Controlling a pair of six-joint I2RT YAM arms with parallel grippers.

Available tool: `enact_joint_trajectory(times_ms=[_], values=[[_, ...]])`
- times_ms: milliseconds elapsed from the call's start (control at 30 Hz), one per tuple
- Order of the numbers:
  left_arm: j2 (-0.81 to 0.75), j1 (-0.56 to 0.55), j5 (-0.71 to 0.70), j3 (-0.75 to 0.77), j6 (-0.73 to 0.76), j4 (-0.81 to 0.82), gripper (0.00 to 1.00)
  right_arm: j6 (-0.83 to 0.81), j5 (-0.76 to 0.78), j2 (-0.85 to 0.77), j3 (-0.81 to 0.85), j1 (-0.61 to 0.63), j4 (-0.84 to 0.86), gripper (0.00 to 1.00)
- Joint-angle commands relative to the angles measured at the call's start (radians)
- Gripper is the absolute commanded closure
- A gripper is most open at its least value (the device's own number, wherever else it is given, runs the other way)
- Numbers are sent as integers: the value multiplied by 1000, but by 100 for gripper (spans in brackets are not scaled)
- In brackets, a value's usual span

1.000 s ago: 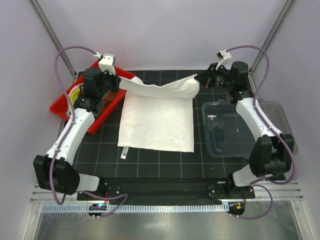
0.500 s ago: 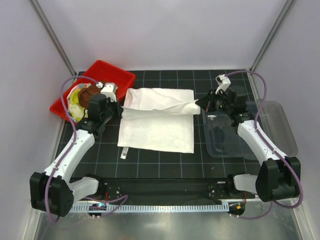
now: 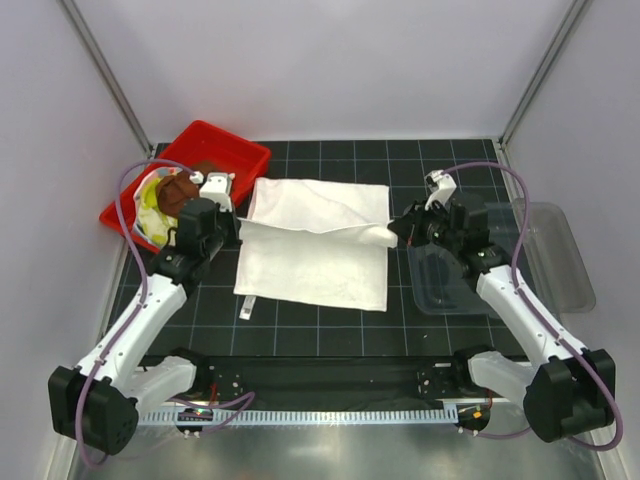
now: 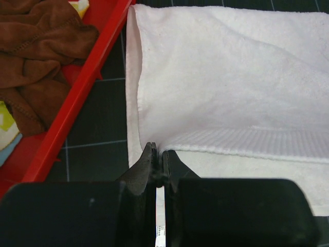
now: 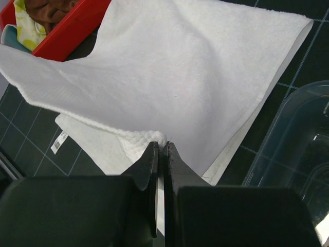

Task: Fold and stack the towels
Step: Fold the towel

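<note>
1. Two corners of the white towel [image 3: 315,262] are held at once. The left pincer [image 4: 157,154] is clenched on one corner of the upper layer, and the right pincer [image 5: 158,149] is clenched on the other.
2. The towel is spread on the gridded mat [image 3: 320,330] between the two pincers. Its lower layer lies flat, and the upper layer is draped ahead of both pairs of fingers, raised along the held edge.
3. A fold in half is judged to be the step in hand. It is best done by drawing the held edge evenly toward the near edge, kept taut between the pincers, and setting both corners down together.
4. Cloth is bunched at the right pincer's tips and some sag is seen across the middle, so a crease could be trapped unless the slack is taken out first.
5. A red tray [image 4: 87,87] sits just to the left of the left pincer, with a brown towel [image 4: 36,46] and a yellow-green one [image 3: 150,203] heaped in it. It is judged to be out of the path.
6. A clear bin [image 5: 293,128] stands just to the right of the right pincer, partly under that arm. Its rim could be clipped as the corner is lowered.
7. A small label [image 3: 246,308] juts from the near edge on the left pincer's side, which makes a handy mark for lining up that corner.
</note>
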Motion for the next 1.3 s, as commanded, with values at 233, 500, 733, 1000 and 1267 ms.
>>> enact_joint_trajectory(times_ms=[233,500,733,1000,1267], values=[[-116,0,-61,-69,62,64,100,35,55,-132,-46,30,-40,99],[-211,-5,-41,-167,134,147,100,66,127,-181,-91,117,-102,99],[-184,-5,-7,-170,78,20,100,84,196,-245,-127,159,-151,97],[-158,-6,-43,-166,-40,-102,91,147,206,-288,-170,165,-195,95],[-87,-6,-12,-196,-152,-140,92,201,187,-304,-233,166,-178,91]])
